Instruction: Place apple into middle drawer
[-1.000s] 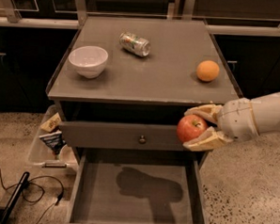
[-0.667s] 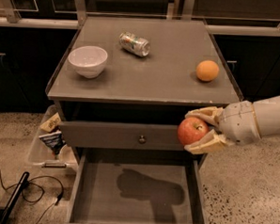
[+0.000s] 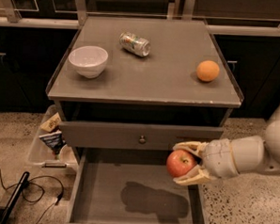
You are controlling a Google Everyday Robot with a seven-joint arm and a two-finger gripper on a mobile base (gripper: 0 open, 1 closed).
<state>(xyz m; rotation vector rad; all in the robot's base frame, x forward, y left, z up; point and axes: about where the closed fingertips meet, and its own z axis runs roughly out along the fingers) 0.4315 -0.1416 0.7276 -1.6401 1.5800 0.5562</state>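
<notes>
My gripper is shut on the red apple, with one pale finger above it and one below. The arm reaches in from the right. The apple hangs above the right part of the open middle drawer, a wide grey box with a bare floor where the arm's shadow falls. The apple is just below the closed grey drawer front with its small round knob.
On the cabinet top are a white bowl, a tipped can and an orange fruit. A clear bin with snack packets stands on the floor at the left. Black cables lie at the lower left.
My gripper has moved down and a little left with the apple, from beside the closed drawer front to above the open drawer's right part.
</notes>
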